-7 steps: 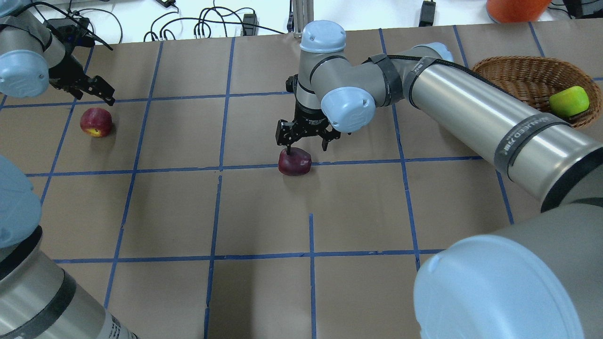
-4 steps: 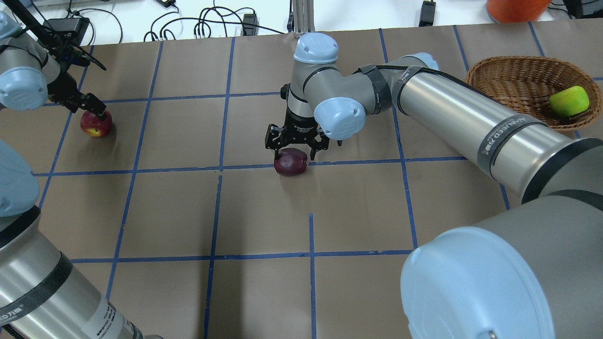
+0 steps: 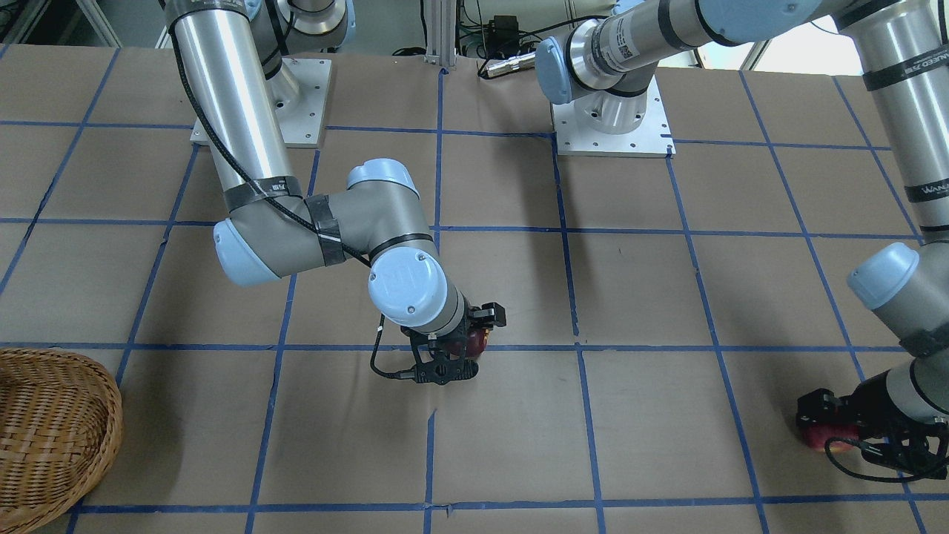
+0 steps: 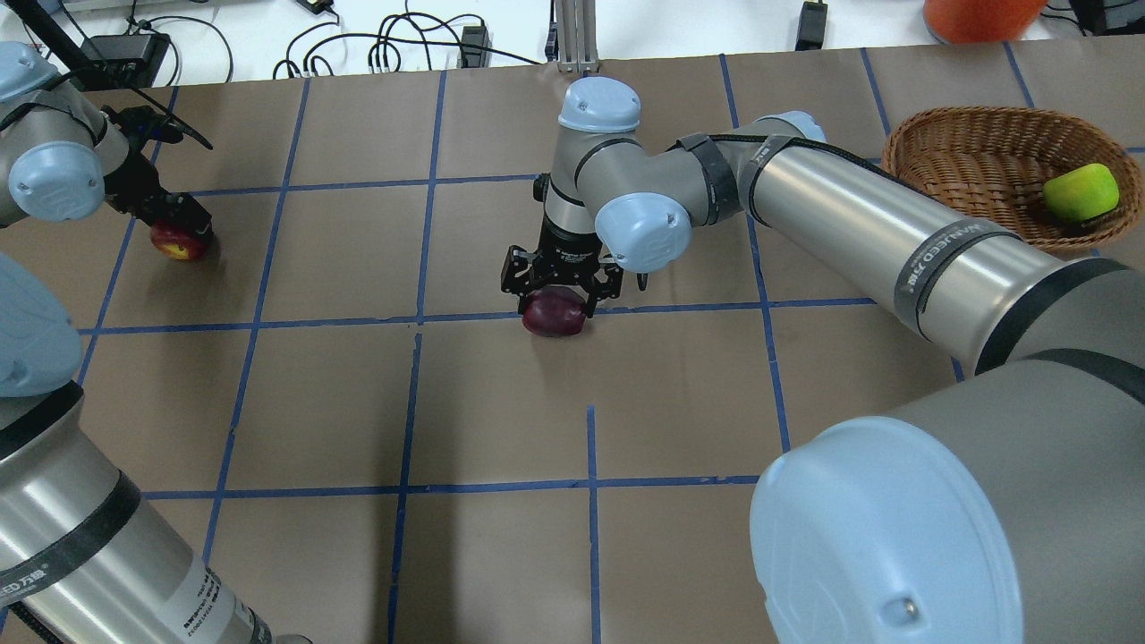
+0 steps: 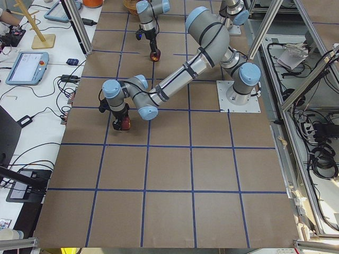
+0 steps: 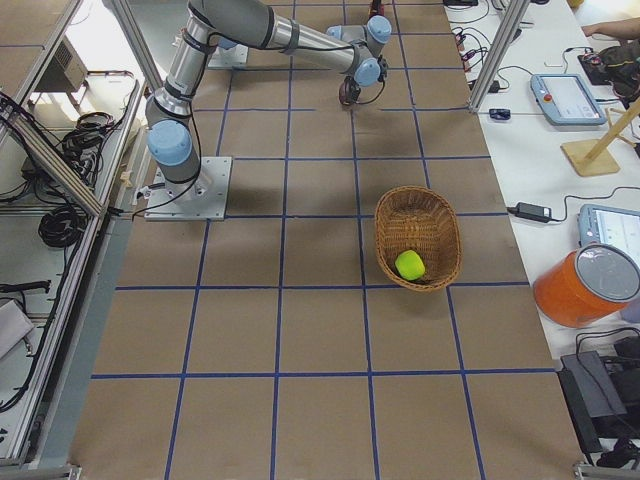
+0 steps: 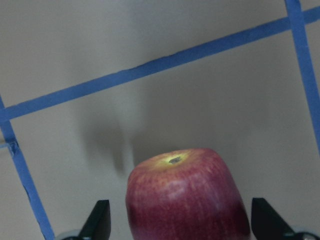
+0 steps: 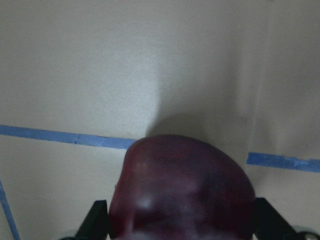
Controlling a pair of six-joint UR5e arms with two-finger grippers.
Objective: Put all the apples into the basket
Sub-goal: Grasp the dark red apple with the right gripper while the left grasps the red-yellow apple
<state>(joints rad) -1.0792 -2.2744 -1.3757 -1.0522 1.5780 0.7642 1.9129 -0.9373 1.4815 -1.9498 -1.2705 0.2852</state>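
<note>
Maroon apple (image 4: 555, 318) partly beneath right tool (image 4: 556, 304)

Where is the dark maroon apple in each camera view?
Front-facing: maroon apple, centre, partly hidden.
Overhead: apple, centre.
Exterior left: apple, far top, tiny.
Exterior right: apple, top centre, tiny.
Left wrist: not in it.
Right wrist: apple, bottom centre, large.
Shared landmark: the right gripper straddling it.

Desk (image 4: 501, 402): smooth matt brown paper, crossed by blue tape (image 4: 680, 309).
Maroon apple (image 8: 180, 190) inside right end effector (image 4: 561, 293): waxy skin, dull sheen.
Red apple (image 7: 187, 195) inside left end effector (image 7: 182, 221): smooth, finely streaked skin.
Fingers (image 7: 100, 222): matt black.
Right forearm tube (image 4: 850, 215): polished metal, glossy.
Joint cap (image 4: 644, 233) above right end effector: matt pale-blue plastic.
Basket (image 4: 975, 152), well apart from both: rough woven wicker.
</note>
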